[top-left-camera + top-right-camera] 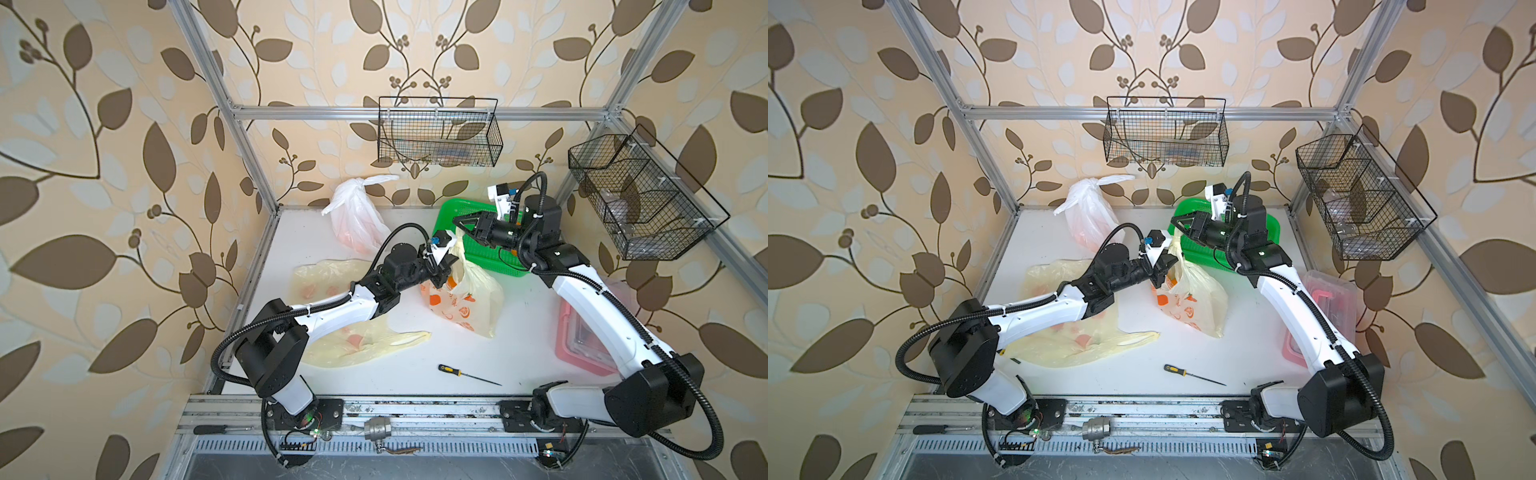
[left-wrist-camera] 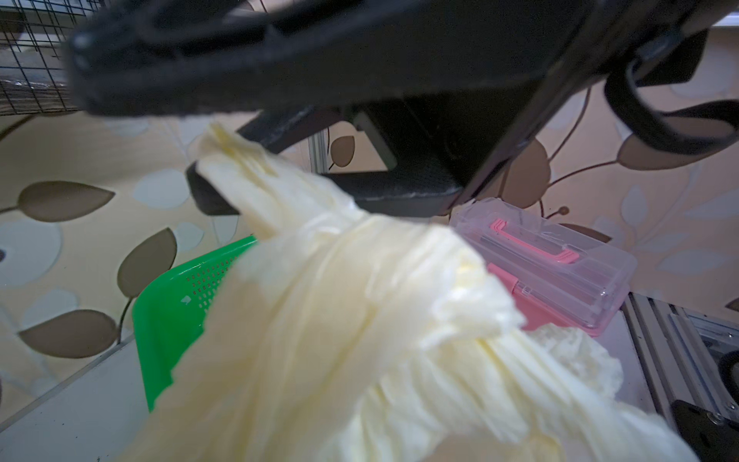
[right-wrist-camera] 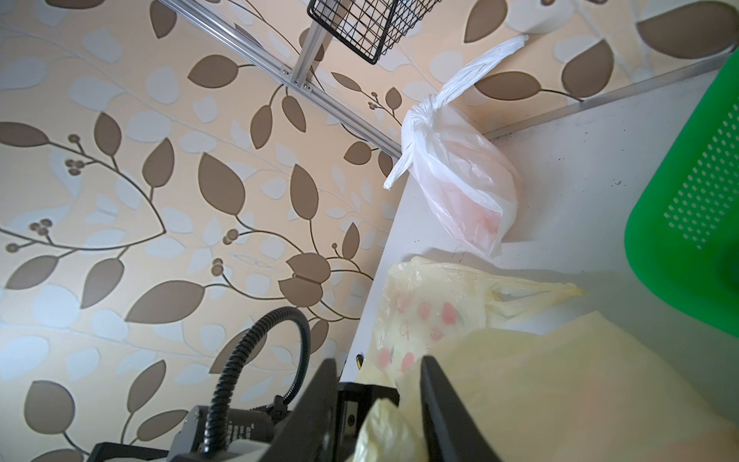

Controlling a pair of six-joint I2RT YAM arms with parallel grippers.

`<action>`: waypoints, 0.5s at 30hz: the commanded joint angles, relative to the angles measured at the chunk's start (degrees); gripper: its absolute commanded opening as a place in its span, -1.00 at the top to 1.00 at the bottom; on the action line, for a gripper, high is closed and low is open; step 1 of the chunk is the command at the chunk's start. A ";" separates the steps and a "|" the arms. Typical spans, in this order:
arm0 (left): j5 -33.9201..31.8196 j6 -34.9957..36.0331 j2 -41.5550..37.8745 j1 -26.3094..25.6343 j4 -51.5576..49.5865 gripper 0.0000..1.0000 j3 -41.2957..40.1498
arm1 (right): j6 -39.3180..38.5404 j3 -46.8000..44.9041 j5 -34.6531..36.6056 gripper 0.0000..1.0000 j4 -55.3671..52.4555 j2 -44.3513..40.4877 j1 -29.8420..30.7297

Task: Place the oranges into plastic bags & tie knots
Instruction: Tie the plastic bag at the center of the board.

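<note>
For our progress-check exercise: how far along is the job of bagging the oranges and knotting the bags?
Done: the white bag is knotted, with orange shapes inside. In hand: the left end effector grips the upright printed yellow bag at its top, and the right end effector has its jaws around another strap; its knot looks unfinished. Left: a flat yellow bag lies untied.

A pale yellow crinkly plastic bag with orange fruit prints is standing mid-table. Its strap is rising through the left gripper, which is clamping it, toward the right gripper over the green perforated plastic basket. 1 knotted translucent white plastic bag is leaning at the back, and 1 flat pale yellow bag is lying under the left arm.
</note>
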 commanded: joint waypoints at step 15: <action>0.23 1.27 -2.70 0.04 1.88 1.00 0.13 | -0.90 2.88 -1.16 0.53 -3.15 0.83 0.57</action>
